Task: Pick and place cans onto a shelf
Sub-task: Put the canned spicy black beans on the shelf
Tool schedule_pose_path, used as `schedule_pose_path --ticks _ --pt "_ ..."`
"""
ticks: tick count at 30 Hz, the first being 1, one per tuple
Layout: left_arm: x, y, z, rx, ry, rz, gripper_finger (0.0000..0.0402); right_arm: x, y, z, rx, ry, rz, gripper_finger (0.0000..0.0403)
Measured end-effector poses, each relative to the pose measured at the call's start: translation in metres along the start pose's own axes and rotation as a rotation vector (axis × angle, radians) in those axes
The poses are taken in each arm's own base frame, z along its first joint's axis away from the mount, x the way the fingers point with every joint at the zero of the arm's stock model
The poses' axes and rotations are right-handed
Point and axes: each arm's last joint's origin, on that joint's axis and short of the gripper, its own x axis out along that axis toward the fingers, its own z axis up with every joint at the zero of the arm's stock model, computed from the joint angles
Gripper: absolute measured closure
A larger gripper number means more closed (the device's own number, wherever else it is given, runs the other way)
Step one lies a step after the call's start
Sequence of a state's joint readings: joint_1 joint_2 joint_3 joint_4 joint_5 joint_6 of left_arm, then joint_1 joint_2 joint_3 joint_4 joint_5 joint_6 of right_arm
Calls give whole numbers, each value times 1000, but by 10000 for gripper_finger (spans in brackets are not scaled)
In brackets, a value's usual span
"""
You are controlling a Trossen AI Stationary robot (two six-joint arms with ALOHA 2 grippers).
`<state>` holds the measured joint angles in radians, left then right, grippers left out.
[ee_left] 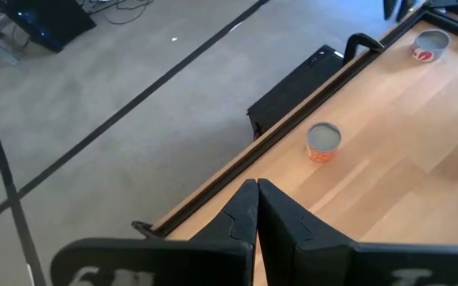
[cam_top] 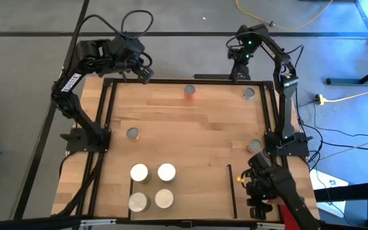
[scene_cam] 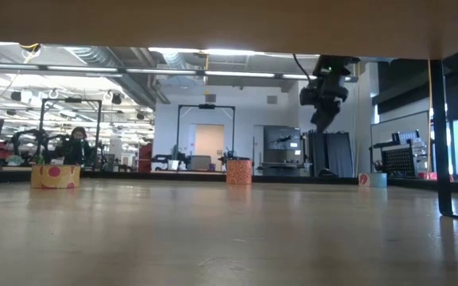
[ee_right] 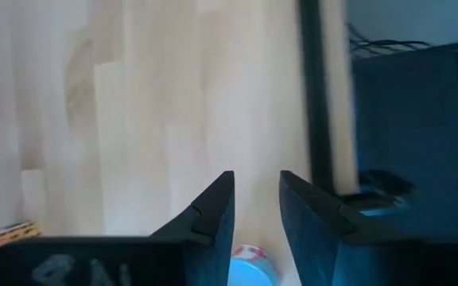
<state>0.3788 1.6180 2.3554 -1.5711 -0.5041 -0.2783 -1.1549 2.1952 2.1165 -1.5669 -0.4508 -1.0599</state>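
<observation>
Counter (cam_top: 190, 128): light wood top in a black frame, seen from above.

Shelf (cam_top: 200, 191): light-wood panel at the near edge, thin black bars along its left and right sides.

Cans on the shelf, four, upright, in a tight two-by-two block at its left end:
- far-left can (cam_top: 138, 172), white top
- far-right can (cam_top: 166, 172), white top
- near-left can (cam_top: 138, 202), cream top
- near-right can (cam_top: 164, 199), cream top

Cans still on the open counter, four:
- orange-sided can (cam_top: 190, 92), far edge, centre
- grey-topped can (cam_top: 249, 94), far right corner
- grey-topped can with orange sides (cam_top: 132, 134), left side
- grey-topped can (cam_top: 254, 146), right edge, just beside the right arm's base

Left hand (cam_top: 144, 72): raised over the far left corner of the counter, fingers pressed together, holding nothing.

Right hand (cam_top: 255, 187): raised over the counter's far edge, right of centre, fingers parted with a clear gap, nothing between them. A pale blue round top (ee_right: 249, 266) shows partly just below them in the right wrist view.
</observation>
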Motion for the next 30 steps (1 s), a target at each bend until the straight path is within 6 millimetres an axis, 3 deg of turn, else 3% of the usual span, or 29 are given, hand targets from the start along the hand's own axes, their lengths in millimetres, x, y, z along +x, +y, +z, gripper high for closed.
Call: schedule_pose_path --ticks 7,19,24,30 --pt "3 6 1 -18 5 21 401 28 0 -12 -5 69 85 299" --pt "5 9 2 -28 7 32 401 37 4 -4 -39 106 78 299" --pt "5 9 2 -28 7 32 401 28 8 5 -48 35 89 299" --pt "4 8 2 -28 18 -9 401 -4 10 19 12 42 -58 299"
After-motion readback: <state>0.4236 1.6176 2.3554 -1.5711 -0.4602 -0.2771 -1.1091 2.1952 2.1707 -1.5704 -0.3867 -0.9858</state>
